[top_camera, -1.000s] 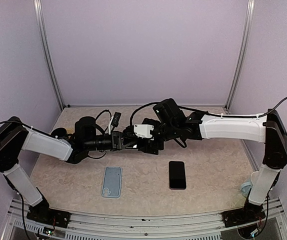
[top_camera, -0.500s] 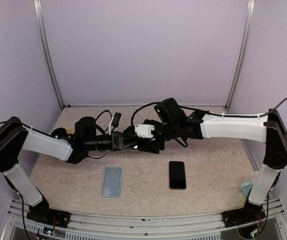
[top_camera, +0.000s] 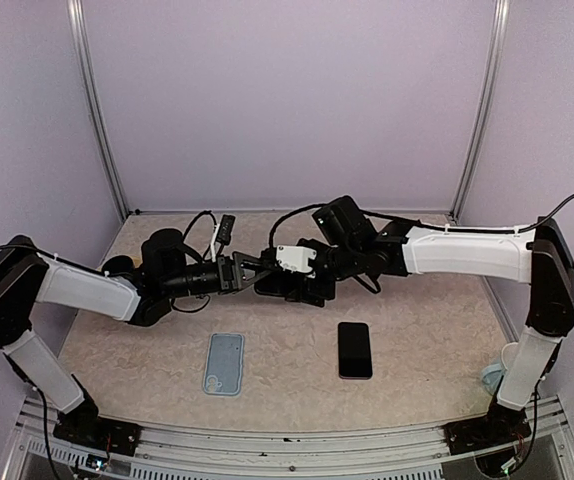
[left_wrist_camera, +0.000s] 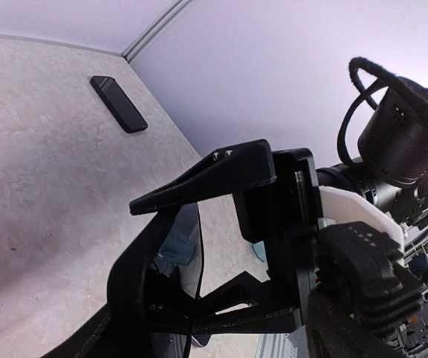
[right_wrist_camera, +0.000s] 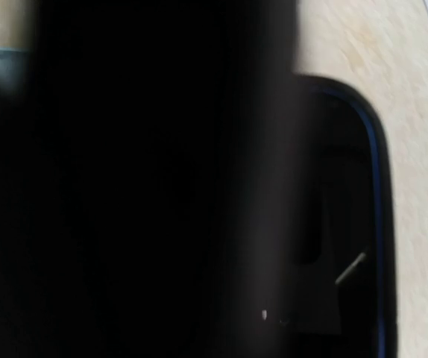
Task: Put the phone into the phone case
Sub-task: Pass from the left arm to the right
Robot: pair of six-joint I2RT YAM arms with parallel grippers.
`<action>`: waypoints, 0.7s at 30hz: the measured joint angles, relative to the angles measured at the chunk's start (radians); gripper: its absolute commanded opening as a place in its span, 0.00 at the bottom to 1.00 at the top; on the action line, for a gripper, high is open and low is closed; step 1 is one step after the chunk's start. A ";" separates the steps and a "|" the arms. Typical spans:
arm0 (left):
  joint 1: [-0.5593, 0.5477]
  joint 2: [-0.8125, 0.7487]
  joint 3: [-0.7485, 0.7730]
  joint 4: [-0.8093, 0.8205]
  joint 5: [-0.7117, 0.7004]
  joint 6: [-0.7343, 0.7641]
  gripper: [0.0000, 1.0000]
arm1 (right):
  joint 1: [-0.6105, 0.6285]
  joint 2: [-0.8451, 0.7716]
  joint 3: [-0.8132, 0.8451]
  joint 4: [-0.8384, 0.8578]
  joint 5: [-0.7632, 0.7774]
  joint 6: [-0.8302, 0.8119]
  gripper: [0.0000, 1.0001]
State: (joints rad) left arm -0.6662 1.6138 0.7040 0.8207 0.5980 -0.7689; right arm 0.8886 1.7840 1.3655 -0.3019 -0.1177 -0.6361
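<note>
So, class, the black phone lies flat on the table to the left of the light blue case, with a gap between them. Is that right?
Not quite. The top external view shows the black phone to the right of the light blue case, not the left. The rest holds: both lie flat on the table with a gap between them.

Black phone (top_camera: 355, 350) lies flat, apart from light-blue case (top_camera: 224, 363).
</note>
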 measured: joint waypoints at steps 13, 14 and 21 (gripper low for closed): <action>0.061 -0.121 -0.095 -0.010 -0.175 -0.023 0.99 | -0.119 0.000 0.003 -0.003 0.064 0.160 0.66; 0.066 -0.128 -0.102 -0.011 -0.186 -0.027 0.99 | -0.129 0.001 0.003 -0.003 0.070 0.174 0.66; 0.079 -0.152 -0.117 -0.021 -0.233 -0.045 0.99 | -0.224 0.031 0.033 0.019 0.119 0.328 0.67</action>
State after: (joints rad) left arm -0.5877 1.4616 0.5869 0.7998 0.3645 -0.8135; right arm 0.6643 1.8153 1.3983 -0.2832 0.0013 -0.3080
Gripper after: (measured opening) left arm 0.989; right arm 0.785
